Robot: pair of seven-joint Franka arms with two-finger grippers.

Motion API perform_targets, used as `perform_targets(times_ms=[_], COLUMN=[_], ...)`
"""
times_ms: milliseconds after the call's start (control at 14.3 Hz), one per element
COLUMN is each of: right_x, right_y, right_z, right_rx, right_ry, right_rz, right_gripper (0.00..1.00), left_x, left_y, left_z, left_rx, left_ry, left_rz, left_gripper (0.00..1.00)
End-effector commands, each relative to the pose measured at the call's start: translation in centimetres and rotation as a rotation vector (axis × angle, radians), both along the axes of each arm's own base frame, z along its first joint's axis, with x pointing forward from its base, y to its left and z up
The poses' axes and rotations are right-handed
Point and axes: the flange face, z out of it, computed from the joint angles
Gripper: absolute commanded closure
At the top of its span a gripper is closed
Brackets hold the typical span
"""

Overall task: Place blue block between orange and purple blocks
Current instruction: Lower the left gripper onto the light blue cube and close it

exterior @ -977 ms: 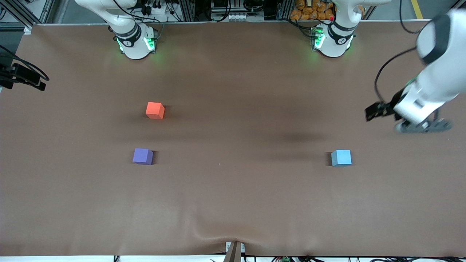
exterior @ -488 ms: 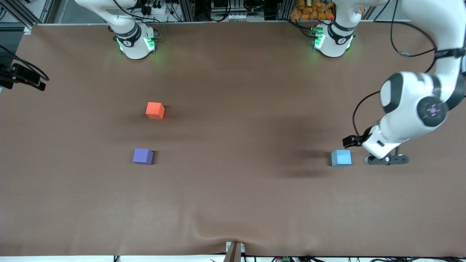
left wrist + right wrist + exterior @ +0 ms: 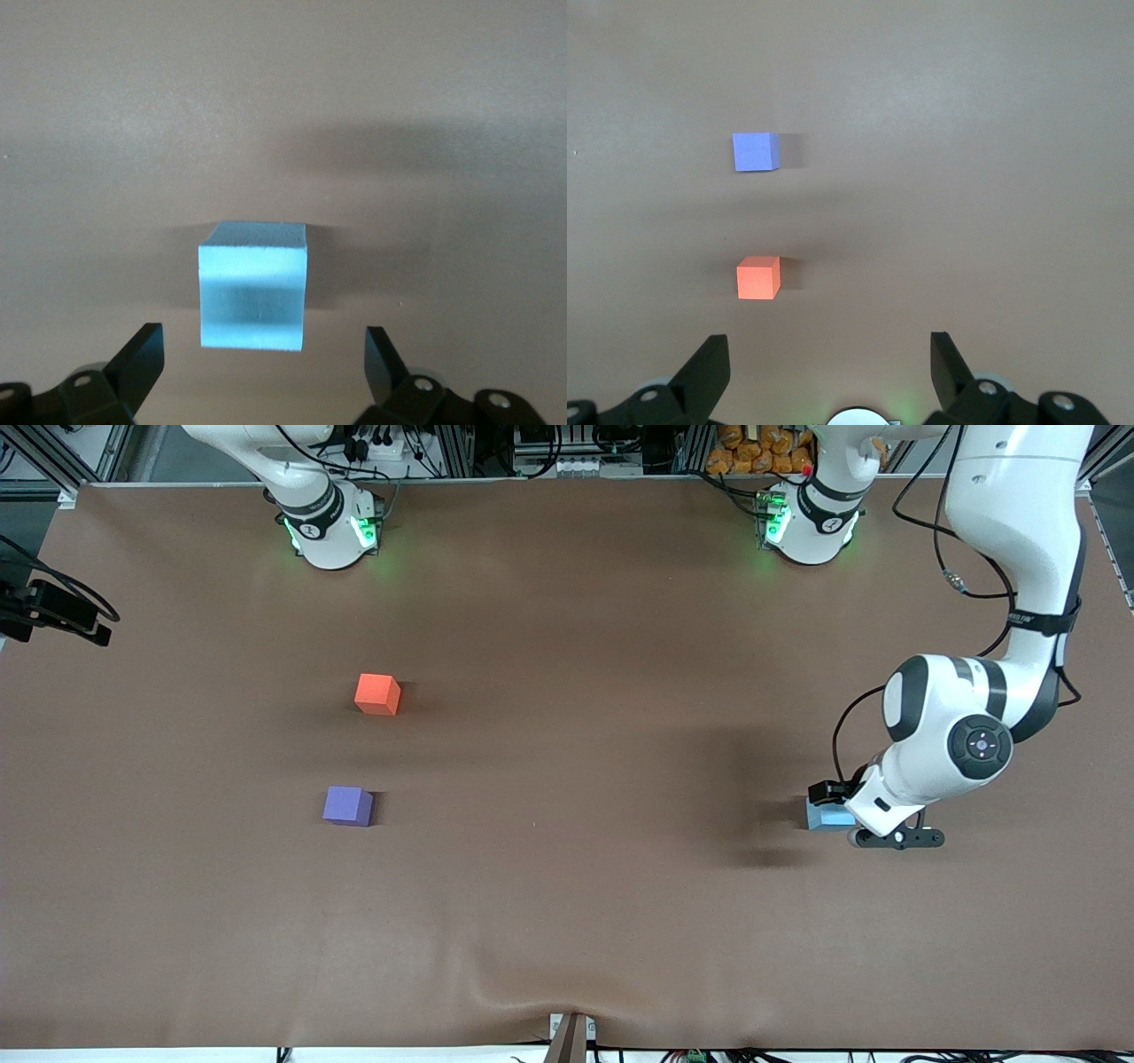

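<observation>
Down low at the left arm's end of the bench, the left end effector hangs with its fingers spread wide, gripping nothing. Its wrist view shows the blue block sitting flat on the brown surface just ahead of the two fingertips, lined up with the gap between them and not touching either one. From the front camera the same end effector is partly over the block, so only the block's near part shows below the black fingers. Well away from this end effector, toward the right arm's end of the bench, stand the other two cubes: the purple block lies about as near the front camera as the blue block, and the orange block lies farther from that camera than the purple one, with bare bench between them. The right arm waits; its end effector is also spread wide and carries nothing, and its wrist view looks down on the orange block and the purple block, which stand apart from each other and clear of its fingers.
</observation>
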Motion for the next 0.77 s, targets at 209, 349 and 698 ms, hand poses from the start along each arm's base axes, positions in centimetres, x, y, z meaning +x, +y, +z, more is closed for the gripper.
perform_targets(times_ms=[209, 349, 698], right_x=[0.5, 0.5, 0.5], right_y=[0.2, 0.3, 0.4], right_z=[0.1, 0.1, 0.1], right_rx=[0.013, 0.013, 0.011], right_ry=[0.002, 0.002, 0.002], right_rz=[-0.004, -0.002, -0.001], right_gripper=[0.00, 0.00, 0.00], left_x=[0.0, 0.0, 0.0], left_y=[-0.1, 0.1, 0.9], left_z=[-3.1, -3.7, -5.2], left_rx=[0.024, 0.035, 0.055], left_ry=[0.003, 0.001, 0.017], left_rz=[-0.020, -0.031, -0.038], left_gripper=[0.00, 0.00, 0.04])
